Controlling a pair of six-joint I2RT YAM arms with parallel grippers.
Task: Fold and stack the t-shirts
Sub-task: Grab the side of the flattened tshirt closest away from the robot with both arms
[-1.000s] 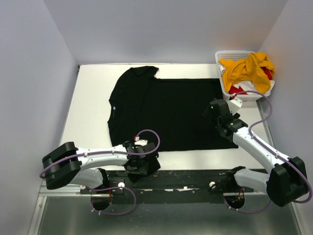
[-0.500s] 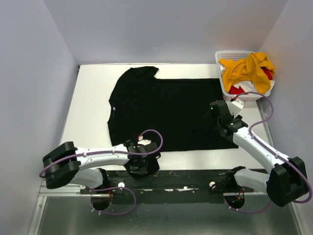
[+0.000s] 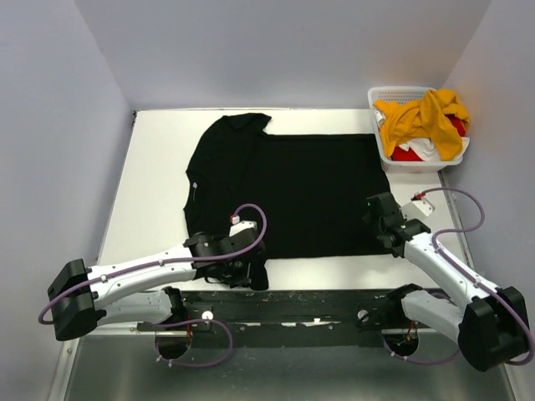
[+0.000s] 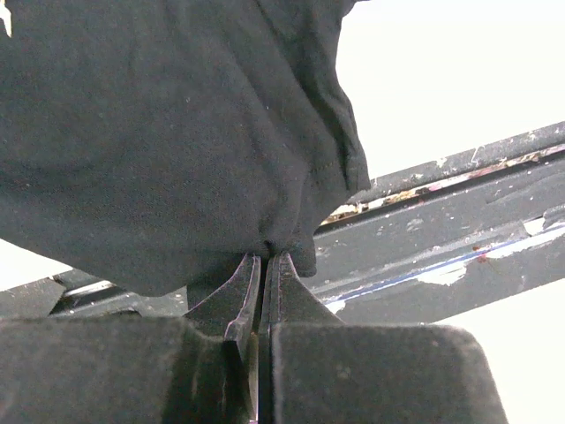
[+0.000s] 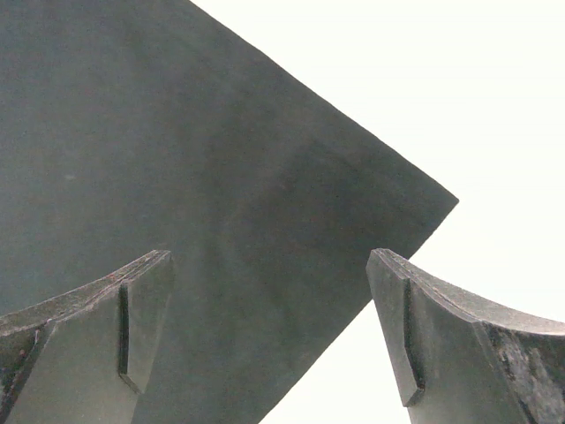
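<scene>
Black t-shirt (image 3: 284, 192) lies spread flat on the table (image 3: 150, 167), so I place everything off it. At its near-left corner my left gripper (image 4: 265, 261) is clenched on a bunch of cloth, I judge to lift that edge for folding. My right gripper (image 5: 269, 261) hovers spread wide above the near-right corner, grasping nothing. Beyond its far-right corner the other t-shirts (image 3: 422, 117) wait heaped in the basket (image 3: 376, 138).

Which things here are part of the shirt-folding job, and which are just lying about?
Job: black t-shirt, its near edge pinched by the left gripper; right gripper, open over its corner; yellow t-shirt, red t-shirt, white t-shirt, heaped in the basket.
Lying about: basket; table.
</scene>
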